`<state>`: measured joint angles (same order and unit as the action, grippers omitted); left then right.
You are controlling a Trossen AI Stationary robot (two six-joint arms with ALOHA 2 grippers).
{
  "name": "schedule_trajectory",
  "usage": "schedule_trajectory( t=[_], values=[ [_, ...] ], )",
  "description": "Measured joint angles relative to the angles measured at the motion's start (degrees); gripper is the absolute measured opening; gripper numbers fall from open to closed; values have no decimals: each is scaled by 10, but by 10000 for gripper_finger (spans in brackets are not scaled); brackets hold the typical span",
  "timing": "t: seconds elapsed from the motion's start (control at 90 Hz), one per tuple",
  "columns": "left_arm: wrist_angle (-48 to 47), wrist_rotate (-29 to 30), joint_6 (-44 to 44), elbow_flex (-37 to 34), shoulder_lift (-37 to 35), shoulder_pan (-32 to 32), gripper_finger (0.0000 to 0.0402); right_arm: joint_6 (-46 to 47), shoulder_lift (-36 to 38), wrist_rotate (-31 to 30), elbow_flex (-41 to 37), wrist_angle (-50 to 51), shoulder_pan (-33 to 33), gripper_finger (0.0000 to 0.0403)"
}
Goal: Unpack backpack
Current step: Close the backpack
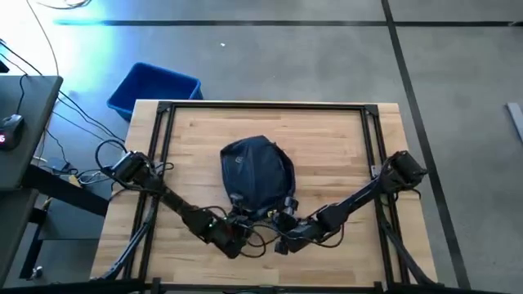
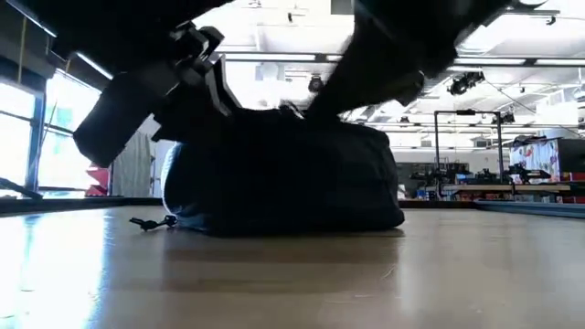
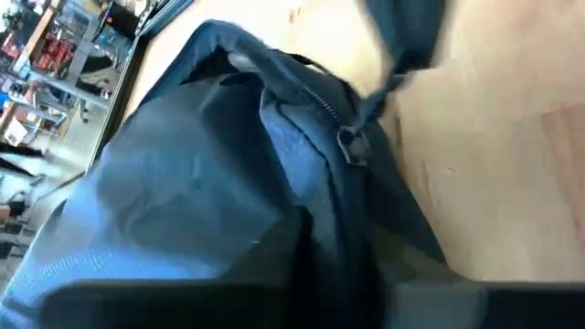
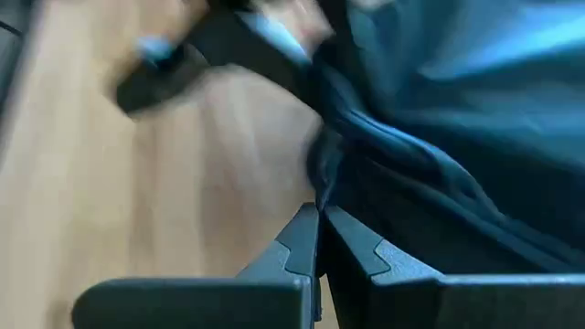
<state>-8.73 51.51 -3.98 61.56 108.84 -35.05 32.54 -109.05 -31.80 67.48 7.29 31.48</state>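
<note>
The backpack [image 1: 258, 175] lies in the middle of the wooden desk [image 1: 343, 151], its rounded dark navy body slumped on the boards, with a small pale patch showing on the fabric in the high view. Both arms reach in from the desk's two sides and meet at the edge of the backpack that is farthest from the blue bin [image 1: 154, 88], which stands on the floor beyond the desk's far left corner. The right gripper [image 4: 318, 224] sits at the right part of that edge; in the right wrist view its jaws are pressed together at the tips, and a dark fold of the backpack's edge runs down to where they meet, so they appear to pinch a thin bit of fabric. The left gripper [image 1: 233, 230] is just beside it, at the left part of the same edge; its wrist view looks straight onto the backpack's fabric, where a zipper line [image 3: 320, 96] with a metal pull [image 3: 352, 144] runs over the bulge, but its own jaws are not visible, so I cannot tell whether they are apart or closed. In the low view the backpack rests flat on the desk with a small cord end [image 2: 151, 222] lying at its side.
</note>
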Motion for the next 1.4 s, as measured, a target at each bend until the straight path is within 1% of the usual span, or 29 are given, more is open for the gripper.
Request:
schedule_trajectory(
  t=[0.044, 0.133, 0.222, 0.344, 0.467, 0.5, 0.611, 0.678, 0.744, 0.822, 0.978, 1.067, 1.122, 1.222, 1.289, 1.4],
  values=[
    [0, 0, 10, 0, 0, -9, 13, 22, 1, -3, 0, 28, -4, 0],
    [-11, 0, 25, 0, 0, -33, 13, 52, 5, -1, 0, 85, -12, 0],
    [-37, 2, 19, 1, 0, -58, 4, 75, 10, 4, 2, 127, -18, 0],
    [-99, 11, -38, 1, 0, -87, 2, 91, 29, 3, 2, 178, -23, 0],
    [-181, 31, -107, 1, 0, -113, 1, 118, 60, -6, 0, 273, -22, 0],
    [-205, 43, -123, 0, 0, -119, 1, 131, 67, -5, -1, 300, -22, 0],
    [-271, 90, -179, 2, 0, -123, 1, 165, 81, 27, 0, 325, -12, 0],
    [-308, 122, -188, 0, 0, -120, 4, 149, 76, 55, -1, 292, -1, 0],
    [-345, 140, -189, 0, -1, -112, 12, 121, 62, 81, -2, 220, 8, 0],
    [-396, 144, -207, 0, -2, -96, 27, 90, 41, 95, -2, 126, 14, 0],
    [-538, 150, -305, -1, -11, -71, 68, 47, 4, 96, -2, 11, 4, 0],
    [-586, 155, -357, -1, -30, -70, 94, 17, -7, 99, -2, -51, -6, 0],
    [-594, 150, -371, -1, -47, -75, 110, -4, -9, 100, -2, -72, -11, 0],
    [-585, 125, -374, -1, -80, -94, 134, -31, -9, 96, 4, -96, -16, 0],
    [-555, 109, -375, -1, -99, -104, 147, -44, -9, 95, 12, -96, -20, 0],
    [-487, 110, -402, 0, -117, -117, 158, -60, -9, 93, 23, -97, -23, 0]
  ],
)
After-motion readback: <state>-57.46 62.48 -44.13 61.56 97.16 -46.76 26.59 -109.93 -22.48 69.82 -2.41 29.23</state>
